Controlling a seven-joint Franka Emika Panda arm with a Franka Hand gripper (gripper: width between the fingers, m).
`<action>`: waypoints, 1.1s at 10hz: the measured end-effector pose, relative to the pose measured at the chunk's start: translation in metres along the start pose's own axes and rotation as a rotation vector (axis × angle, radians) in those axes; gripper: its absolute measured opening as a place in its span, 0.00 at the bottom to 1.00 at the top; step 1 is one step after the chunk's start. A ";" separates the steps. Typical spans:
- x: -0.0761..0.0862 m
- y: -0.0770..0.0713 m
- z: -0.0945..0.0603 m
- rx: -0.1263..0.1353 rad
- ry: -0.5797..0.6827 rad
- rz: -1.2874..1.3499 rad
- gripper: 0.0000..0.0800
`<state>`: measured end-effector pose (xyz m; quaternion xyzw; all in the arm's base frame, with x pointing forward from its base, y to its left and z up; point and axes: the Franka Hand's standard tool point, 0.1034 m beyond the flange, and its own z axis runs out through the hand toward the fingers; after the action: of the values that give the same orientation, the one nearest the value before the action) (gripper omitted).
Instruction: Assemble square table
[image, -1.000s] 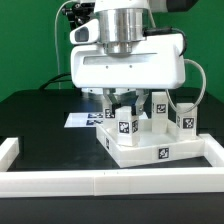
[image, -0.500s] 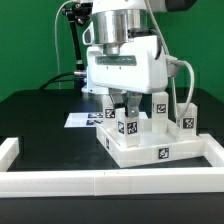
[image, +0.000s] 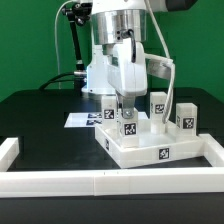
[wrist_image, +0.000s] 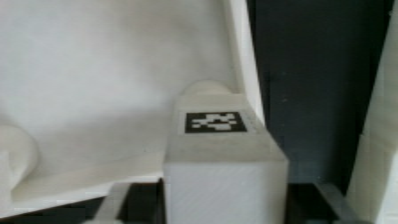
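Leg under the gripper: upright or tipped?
Upright. In the exterior view the leg stands vertical on the square table top below the gripper; whether the fingers grip it, cannot tell.

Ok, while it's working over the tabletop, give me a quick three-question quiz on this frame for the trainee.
1. True or false: the gripper hangs over the marker board.
2. The legs stand: A on the tabletop; B on the black table; C on a border rail.
3. Fill in: each leg carries a black-and-white square ____.
Key: 1 false, it is over a leg; 2 A; 3 tag.
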<state>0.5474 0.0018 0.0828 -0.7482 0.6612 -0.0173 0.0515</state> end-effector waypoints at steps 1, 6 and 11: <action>-0.001 0.000 0.000 0.000 0.000 -0.034 0.46; -0.011 -0.002 0.000 0.003 -0.004 -0.555 0.81; -0.013 -0.001 0.000 0.002 -0.007 -1.021 0.81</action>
<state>0.5472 0.0152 0.0830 -0.9760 0.2109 -0.0384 0.0392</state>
